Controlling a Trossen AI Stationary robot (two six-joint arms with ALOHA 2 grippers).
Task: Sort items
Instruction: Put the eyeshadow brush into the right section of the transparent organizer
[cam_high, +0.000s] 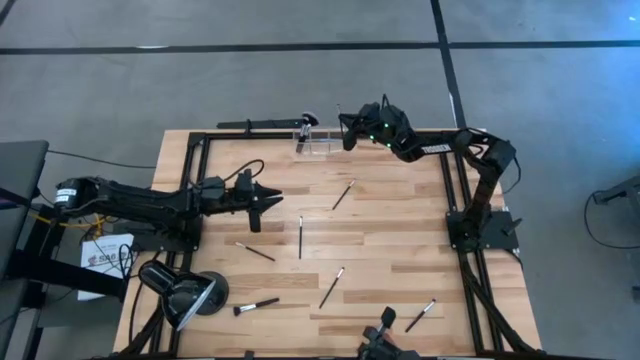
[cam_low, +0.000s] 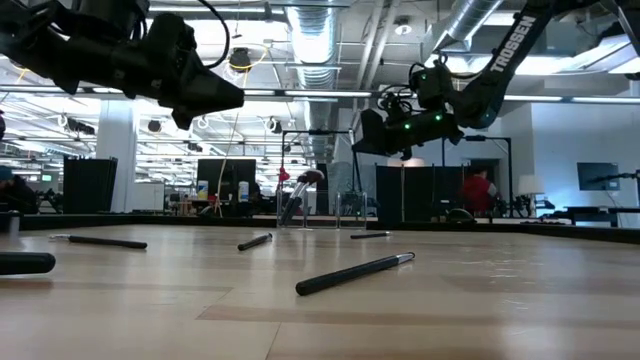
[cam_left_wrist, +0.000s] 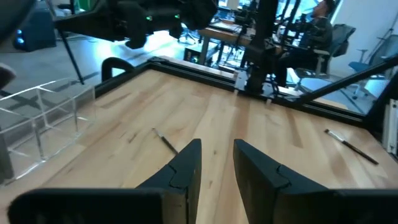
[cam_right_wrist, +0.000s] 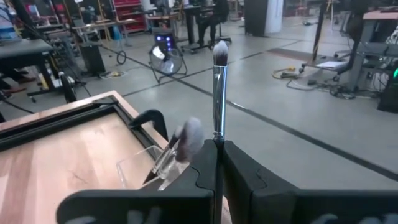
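Observation:
Several slim dark brushes lie flat on the wooden table: one (cam_high: 343, 195) mid-table, others (cam_high: 300, 237), (cam_high: 255, 251) nearer, more toward the near edge. My right gripper (cam_high: 343, 122) hovers at the far edge beside a clear holder (cam_high: 315, 140) and is shut on a brush (cam_right_wrist: 218, 93) with a silver ferrule and pale bristle tip. Another brush (cam_right_wrist: 183, 140) leans in the holder, bristles up. My left gripper (cam_left_wrist: 217, 163) hangs open over the table's left side, nothing between its fingers. My right gripper pinches the brush between its two fingers at the lower end of the silver ferrule (cam_right_wrist: 218, 132), where the dark handle begins. The ferrule and bristle tip (cam_right_wrist: 219, 53) stick out beyond the fingertips. The brush is lifted clear of the table, above the holder's side.
A black lamp with a round head (cam_high: 185, 292) stands at the near left corner. A black frame (cam_high: 445, 180) runs round the tabletop. Bare wood lies between the loose brushes in the middle of the table (cam_high: 400, 240).

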